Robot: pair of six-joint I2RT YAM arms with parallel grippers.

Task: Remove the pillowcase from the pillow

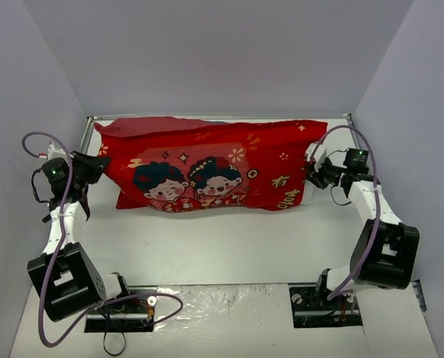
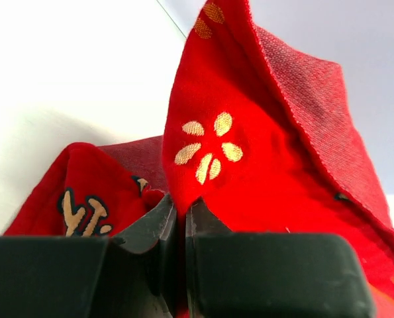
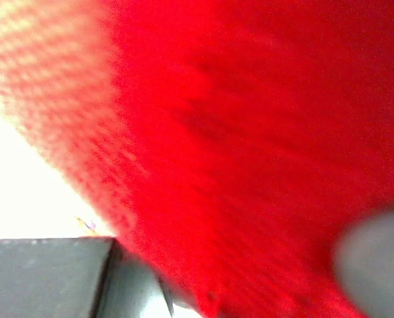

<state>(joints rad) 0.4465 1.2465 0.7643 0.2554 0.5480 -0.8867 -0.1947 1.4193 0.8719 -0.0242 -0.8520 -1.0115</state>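
Note:
The red pillowcase (image 1: pixel 214 168) with two cartoon figures lies across the far half of the table, puffed out. The pillow is mostly hidden inside it. My left gripper (image 1: pixel 101 165) is at the case's left end, shut on a fold of red fabric printed with a gold flower (image 2: pixel 210 149); the jaws (image 2: pixel 181 209) meet on the cloth. My right gripper (image 1: pixel 311 170) is pressed into the case's right end. In the right wrist view blurred red fabric (image 3: pixel 249 132) fills the frame, and the gripper (image 3: pixel 230 285) has its fingers (image 3: pixel 51 278) nearly closed with cloth between them.
The white table (image 1: pixel 222 246) has grey walls on three sides; the back wall is just behind the pillowcase. Both arm bases (image 1: pixel 124 306) sit at the near edge on a foil-covered strip.

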